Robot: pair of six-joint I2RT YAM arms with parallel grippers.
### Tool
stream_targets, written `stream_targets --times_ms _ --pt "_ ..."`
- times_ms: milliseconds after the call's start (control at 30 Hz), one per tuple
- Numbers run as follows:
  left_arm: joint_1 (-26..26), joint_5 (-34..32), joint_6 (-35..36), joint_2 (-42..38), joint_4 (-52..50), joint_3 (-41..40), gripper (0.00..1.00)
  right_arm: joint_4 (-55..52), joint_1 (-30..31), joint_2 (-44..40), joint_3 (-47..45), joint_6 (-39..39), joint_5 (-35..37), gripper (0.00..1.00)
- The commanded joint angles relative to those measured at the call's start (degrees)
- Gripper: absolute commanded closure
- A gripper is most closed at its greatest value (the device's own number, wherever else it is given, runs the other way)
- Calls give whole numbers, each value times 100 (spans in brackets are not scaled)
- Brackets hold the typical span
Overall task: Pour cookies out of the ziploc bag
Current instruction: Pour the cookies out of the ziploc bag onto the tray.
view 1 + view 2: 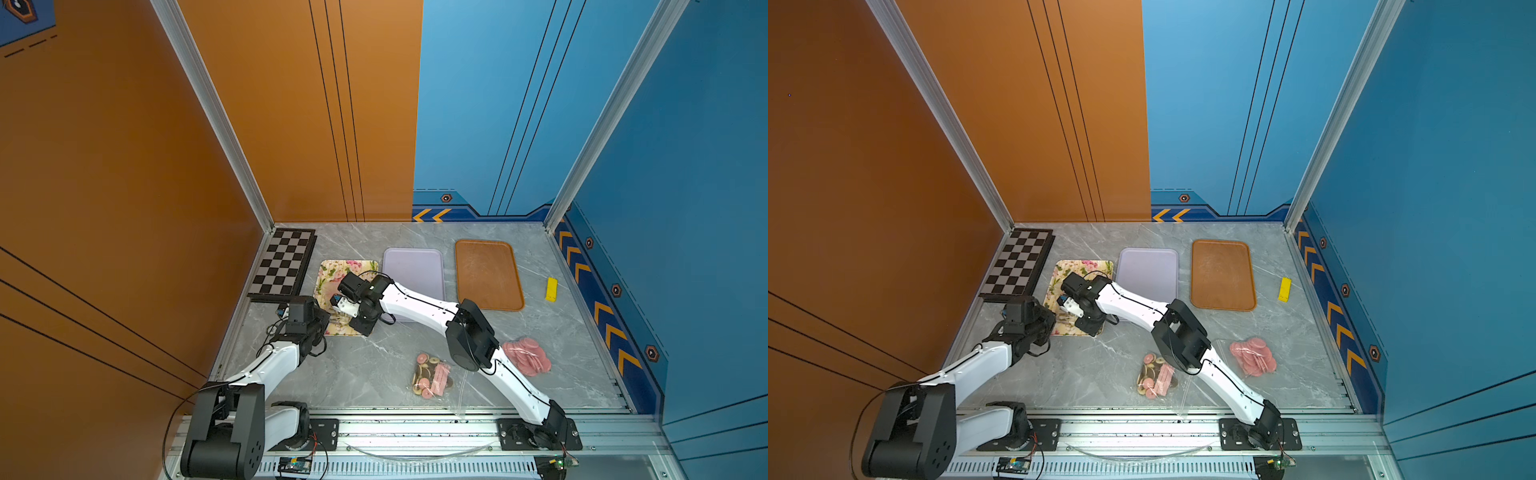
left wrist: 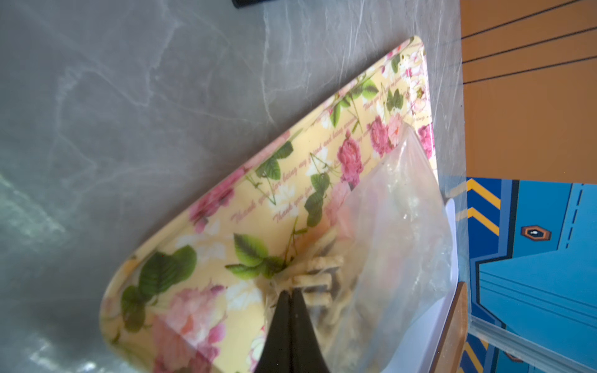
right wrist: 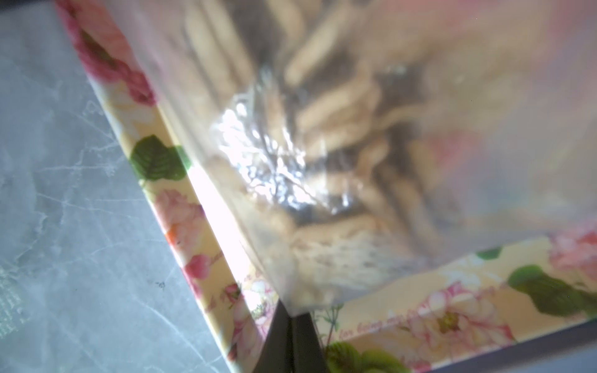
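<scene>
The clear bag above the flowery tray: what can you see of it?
The ziploc bag is thin, clear, crinkled plastic, glinting in the light. Tan and dark cookies crowd inside it, blurred. It hangs over the floral tray, pinched at its edge by the shut left gripper and the shut right gripper.

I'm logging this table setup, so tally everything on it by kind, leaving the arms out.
Trays: 3 (floral tray, lavender tray, brown tray)
Chessboard: 1
Yellow block: 1
Clear cookie bags: 3 (held bag at the floral tray, mixed bag, pink-disc bag)
Total: 8
</scene>
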Motion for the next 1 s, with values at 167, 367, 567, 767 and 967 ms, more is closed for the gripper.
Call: stream_targets --times_ms 167,367,567,767,967 --pt "203 470 596 25 -307 392 100 681 -72 -831 -475 89 -11 100" --pt "213 695 1091 113 -827 1075 100 734 -73 -964 -440 55 -40 100" --pt "246 565 1662 73 -1469 1703 100 776 -124 -1089 -282 53 -99 100" --pt "351 777 1759 320 -1741 1923 100 778 -256 -1012 17 147 -276 100" --pt "354 706 1805 219 -1739 2024 100 975 -278 -1097 63 163 -515 100"
